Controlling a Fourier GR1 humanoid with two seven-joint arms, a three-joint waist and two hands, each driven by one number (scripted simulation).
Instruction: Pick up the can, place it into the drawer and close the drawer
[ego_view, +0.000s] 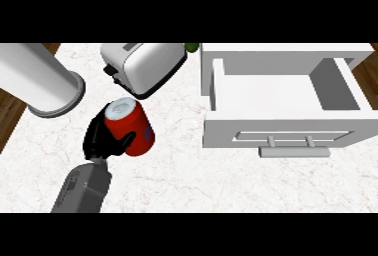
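A red can (136, 125) with a pale top stands left of centre on the marble counter (221, 185), leaning with its top toward the upper left. My left hand (100, 137) comes in from the lower left and is shut on it, with fingers along its left side and the thumb across its lower front. I cannot tell whether the can rests on the counter or is raised off it. At the right, the white drawer (221, 85) is pulled open with nothing inside, and its handle (295, 142) faces me. My right hand is out of sight.
A white toaster (144, 65) sits just beyond the can. A large white cylinder (40, 80) lies at the far left over the counter's edge. A small green object (192, 47) peeks out behind the toaster.
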